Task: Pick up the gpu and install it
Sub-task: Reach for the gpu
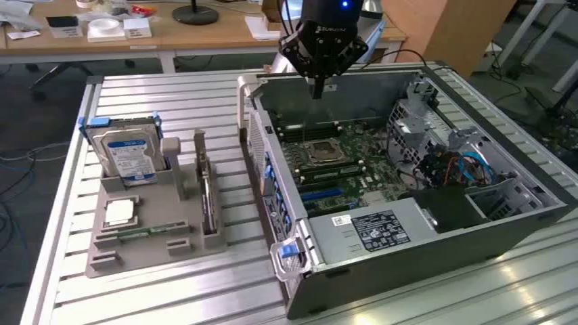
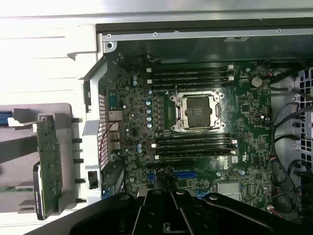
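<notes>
My pincer (image 1: 317, 91) hangs pinched shut and empty over the far side of the open computer case (image 1: 407, 271), above the motherboard (image 1: 352, 179). The gpu (image 1: 210, 196) stands on edge in a slot of the grey holder (image 1: 145, 237) on the bench (image 1: 181, 95), just beside the case on the exterior view's left

The gpu (image 1: 210, 196), a slim rectangular card with a green circuit board, a dark cooler face and a silver end bracket, stands on its long edge in a slot of the grey holder (image 1: 149, 203). It sits untouched, just beside the open computer case (image 1: 434, 264).
</notes>
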Available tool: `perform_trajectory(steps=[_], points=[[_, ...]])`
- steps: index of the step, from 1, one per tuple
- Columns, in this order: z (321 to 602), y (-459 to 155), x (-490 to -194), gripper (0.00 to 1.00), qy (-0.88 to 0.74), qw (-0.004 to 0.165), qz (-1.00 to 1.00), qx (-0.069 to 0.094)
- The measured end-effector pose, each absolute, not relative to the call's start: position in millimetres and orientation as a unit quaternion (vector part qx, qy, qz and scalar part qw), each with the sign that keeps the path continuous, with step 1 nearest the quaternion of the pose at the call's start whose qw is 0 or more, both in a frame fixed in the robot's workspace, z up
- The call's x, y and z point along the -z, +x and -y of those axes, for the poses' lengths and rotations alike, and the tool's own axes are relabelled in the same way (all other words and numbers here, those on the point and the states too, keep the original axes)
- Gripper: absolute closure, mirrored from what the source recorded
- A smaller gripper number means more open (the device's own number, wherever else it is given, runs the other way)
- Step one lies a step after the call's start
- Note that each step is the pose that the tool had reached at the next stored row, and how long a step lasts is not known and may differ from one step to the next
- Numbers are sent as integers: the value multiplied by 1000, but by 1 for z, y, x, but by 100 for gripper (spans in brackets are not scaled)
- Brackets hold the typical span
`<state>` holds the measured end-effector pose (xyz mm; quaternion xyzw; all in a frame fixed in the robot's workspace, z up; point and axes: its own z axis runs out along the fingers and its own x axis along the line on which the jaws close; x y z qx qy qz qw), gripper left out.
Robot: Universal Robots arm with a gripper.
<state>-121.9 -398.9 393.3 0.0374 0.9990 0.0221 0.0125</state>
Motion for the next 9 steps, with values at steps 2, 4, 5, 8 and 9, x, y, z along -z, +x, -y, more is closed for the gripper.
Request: perform_trajectory(steps=[2, 4, 5, 8, 9], points=[[399, -122, -393, 89, 37, 12, -999, -22], [399, -122, -393, 89, 37, 12, -999, -22], [399, -122, -393, 89, 37, 12, -999, -22], [399, -123, -393, 89, 37, 13, -999, -22], [399, -123, -393, 89, 37, 12, -999, -22]])
